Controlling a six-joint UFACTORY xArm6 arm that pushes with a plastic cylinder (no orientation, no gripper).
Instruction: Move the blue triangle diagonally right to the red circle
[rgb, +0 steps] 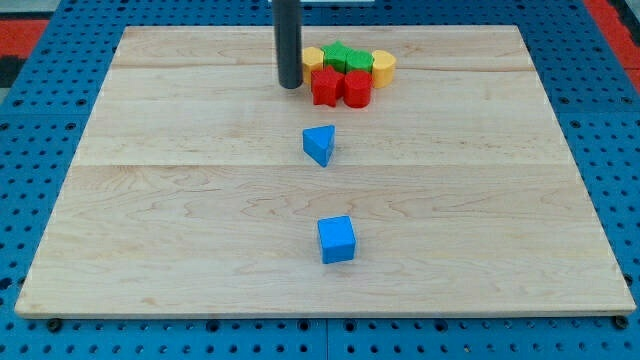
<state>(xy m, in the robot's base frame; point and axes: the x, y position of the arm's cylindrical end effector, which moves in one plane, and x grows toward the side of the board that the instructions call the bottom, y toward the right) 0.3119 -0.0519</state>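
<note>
The blue triangle (319, 144) lies near the middle of the wooden board (180, 200). The red circle (357, 88) sits up and to its right, in a tight cluster of blocks near the view's top. My tip (290, 85) rests on the board just left of that cluster, above and slightly left of the blue triangle, apart from it.
The cluster also holds a red star-like block (325, 86), a green block (345, 59), a yellow block (383, 67) at its right and a yellow block (312, 58) at its left. A blue cube (336, 239) sits below the triangle. A blue pegboard (40, 120) surrounds the board.
</note>
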